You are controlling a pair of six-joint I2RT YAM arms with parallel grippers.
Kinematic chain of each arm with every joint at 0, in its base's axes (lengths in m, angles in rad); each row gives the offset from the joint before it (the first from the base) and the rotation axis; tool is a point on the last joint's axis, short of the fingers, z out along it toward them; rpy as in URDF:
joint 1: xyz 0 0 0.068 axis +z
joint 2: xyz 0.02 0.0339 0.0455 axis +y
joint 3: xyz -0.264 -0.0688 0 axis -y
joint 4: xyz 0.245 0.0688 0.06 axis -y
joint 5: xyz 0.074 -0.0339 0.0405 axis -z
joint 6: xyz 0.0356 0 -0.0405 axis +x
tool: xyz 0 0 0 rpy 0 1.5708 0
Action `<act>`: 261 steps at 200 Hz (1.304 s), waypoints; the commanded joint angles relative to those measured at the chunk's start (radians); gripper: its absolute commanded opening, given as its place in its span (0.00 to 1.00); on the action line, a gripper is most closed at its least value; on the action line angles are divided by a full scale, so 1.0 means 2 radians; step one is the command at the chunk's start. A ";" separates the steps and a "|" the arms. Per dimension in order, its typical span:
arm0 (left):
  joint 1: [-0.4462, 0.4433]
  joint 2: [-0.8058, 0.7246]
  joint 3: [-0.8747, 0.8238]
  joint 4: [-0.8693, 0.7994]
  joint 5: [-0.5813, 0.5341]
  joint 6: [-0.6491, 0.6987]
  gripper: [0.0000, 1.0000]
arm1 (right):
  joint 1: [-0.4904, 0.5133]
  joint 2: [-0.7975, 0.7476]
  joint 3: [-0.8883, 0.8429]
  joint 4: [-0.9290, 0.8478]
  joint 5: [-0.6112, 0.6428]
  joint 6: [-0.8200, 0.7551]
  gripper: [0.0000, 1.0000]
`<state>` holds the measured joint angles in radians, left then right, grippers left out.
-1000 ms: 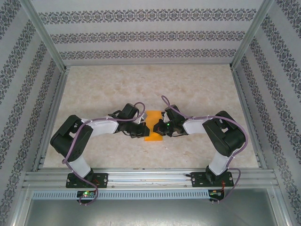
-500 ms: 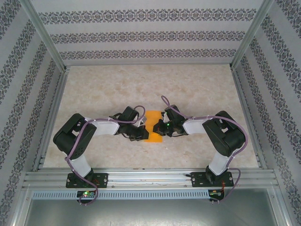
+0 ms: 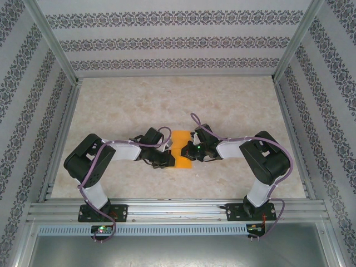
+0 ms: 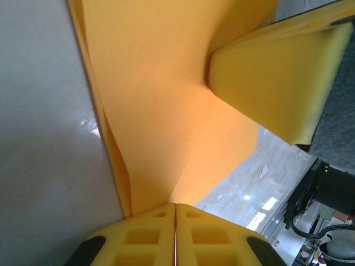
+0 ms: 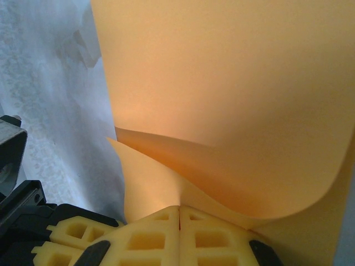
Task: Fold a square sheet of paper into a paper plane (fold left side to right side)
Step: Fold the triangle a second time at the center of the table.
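The orange sheet of paper (image 3: 180, 148) sits at the table's middle, held between both arms. My left gripper (image 3: 168, 156) is shut on its left edge; in the left wrist view the paper (image 4: 166, 111) rises from the closed yellow fingertips (image 4: 150, 235), and the right gripper's yellow finger (image 4: 272, 83) presses on it at upper right. My right gripper (image 3: 191, 149) is shut on the opposite edge. In the right wrist view the paper (image 5: 222, 83) curls over in a loose fold above my right gripper (image 5: 179, 213), a lower layer showing beneath.
The marble-patterned table (image 3: 178, 100) lies open behind the arms. Patterned walls and metal frame posts (image 3: 53, 50) enclose the back and sides. A metal rail (image 3: 178, 210) carrying the arm bases runs along the near edge.
The left arm has edged slightly right and lower toward the paper. The right arm and the sheet stay nearly still.
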<state>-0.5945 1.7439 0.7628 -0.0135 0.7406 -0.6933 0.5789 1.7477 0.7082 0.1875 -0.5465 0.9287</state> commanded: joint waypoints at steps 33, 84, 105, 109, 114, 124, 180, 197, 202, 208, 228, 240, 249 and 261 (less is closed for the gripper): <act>-0.005 0.001 -0.018 0.000 -0.008 0.004 0.09 | 0.007 0.020 -0.014 -0.039 0.012 -0.013 0.00; -0.005 -0.036 -0.026 0.007 -0.005 -0.006 0.09 | 0.007 0.020 -0.011 -0.041 0.010 -0.015 0.00; -0.004 -0.052 -0.012 -0.001 -0.004 -0.005 0.09 | 0.007 0.021 -0.011 -0.041 0.011 -0.014 0.00; -0.004 -0.053 -0.008 -0.003 -0.004 -0.005 0.09 | 0.007 0.021 -0.011 -0.041 0.010 -0.015 0.00; -0.004 -0.054 -0.005 -0.005 -0.004 -0.005 0.09 | 0.007 0.021 -0.011 -0.041 0.010 -0.014 0.00; -0.003 -0.054 0.002 -0.007 -0.004 -0.003 0.09 | 0.007 0.020 -0.011 -0.041 0.010 -0.014 0.00; -0.002 -0.021 0.023 -0.019 -0.022 0.021 0.09 | 0.007 0.020 -0.012 -0.041 0.011 -0.014 0.00; -0.002 -0.014 0.026 -0.028 -0.031 0.029 0.09 | 0.007 0.019 -0.013 -0.042 0.011 -0.014 0.00; -0.001 -0.013 0.026 -0.029 -0.034 0.031 0.09 | 0.007 0.019 -0.013 -0.042 0.011 -0.014 0.00; -0.001 -0.012 0.027 -0.030 -0.037 0.032 0.09 | 0.007 0.019 -0.013 -0.042 0.011 -0.014 0.00; -0.001 -0.008 0.028 -0.033 -0.047 0.034 0.09 | 0.007 0.019 -0.014 -0.042 0.011 -0.015 0.00; -0.001 -0.005 0.028 -0.035 -0.052 0.035 0.09 | 0.006 0.019 -0.014 -0.042 0.011 -0.015 0.00; -0.001 -0.004 0.028 -0.038 -0.056 0.036 0.08 | 0.006 0.019 -0.014 -0.043 0.011 -0.015 0.00; 0.000 -0.002 0.028 -0.039 -0.059 0.037 0.08 | 0.007 0.018 -0.013 -0.045 0.012 -0.016 0.00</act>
<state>-0.5945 1.7195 0.7940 -0.0460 0.6567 -0.6533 0.5789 1.7477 0.7082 0.1867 -0.5468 0.9176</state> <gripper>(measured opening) 0.086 0.046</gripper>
